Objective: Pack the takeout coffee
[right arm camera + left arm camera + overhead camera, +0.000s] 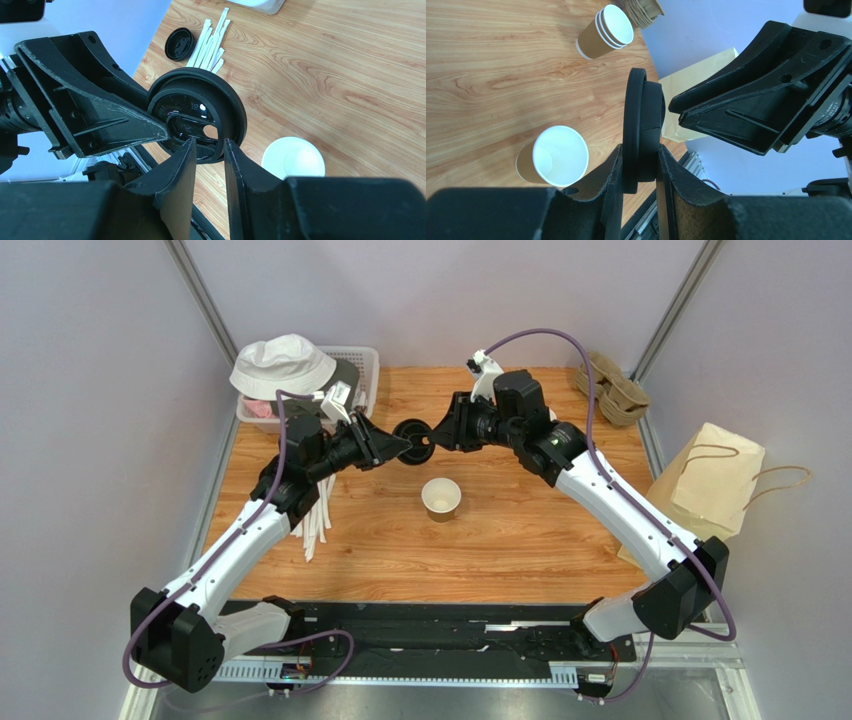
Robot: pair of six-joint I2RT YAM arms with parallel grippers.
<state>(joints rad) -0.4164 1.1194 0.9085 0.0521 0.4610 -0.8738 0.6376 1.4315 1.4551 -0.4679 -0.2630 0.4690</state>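
- A basket [372,370] with a white hat [283,362] on it sits in the far left corner. White stirrers [315,520] lie near the left edge, with a loose black disc [179,44] beside them.
- The left gripper [640,148] is clamped on the rim of the black lid [643,120]. It holds the lid on edge in the air over the middle of the desk.
- The cup [441,498] stands upright and open at the middle of the desk, just nearer than the raised lid.
- The right gripper [210,145] has its fingers narrowly apart, pointing at the lid's flat face. I cannot tell whether they are pressing on it.
- A stack of cups [608,30] and a pulp tray [610,388] sit toward the far right corner. The paper bag [715,480] is just beyond the right edge.
- Progress looks early. The lid is lifted but not yet on the cup, and the cup is not yet packed.
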